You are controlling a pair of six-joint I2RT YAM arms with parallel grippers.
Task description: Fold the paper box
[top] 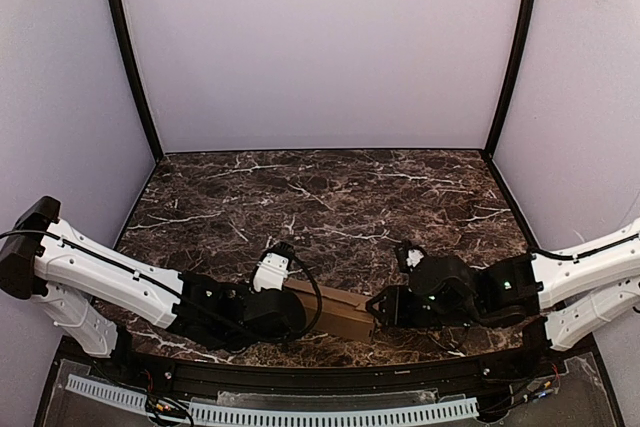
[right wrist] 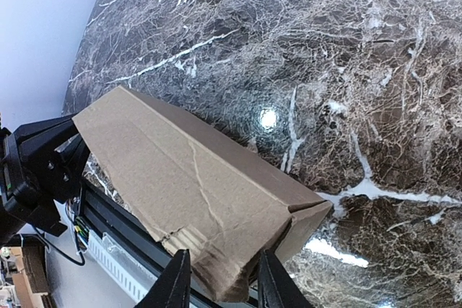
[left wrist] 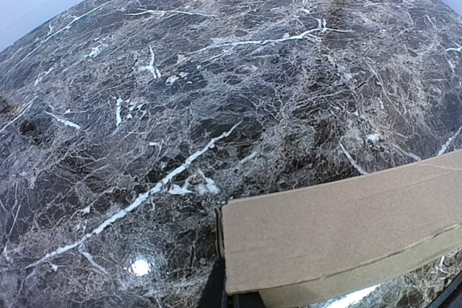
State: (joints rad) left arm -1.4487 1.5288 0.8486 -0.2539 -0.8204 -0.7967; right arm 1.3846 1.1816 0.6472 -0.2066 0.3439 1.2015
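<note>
Top view: the paper box (top: 335, 311) is a slim brown carton lying along the near edge of the marble table (top: 330, 197), bottom centre of the frame, long axis running left to right. It sits between the two arms, with the left gripper (top: 287, 305) at its left end and the right gripper (top: 383, 307) at its right end.

Right wrist view: the carton runs from upper left toward bottom centre. Its near end is creased and crumpled at the corner, and an end flap juts out on the right. That end sits between the two black fingers (right wrist: 177, 283), which are still part open, so the right claw is not clamped on the carton. The far end meets the left arm's black gripper body at mid-left of the frame.

Left wrist view: the carton fills the lower right, end edge near bottom centre. Only a sliver of one dark finger (left wrist: 214, 290) shows beside that end. The left claw is shut, not spread.
</note>
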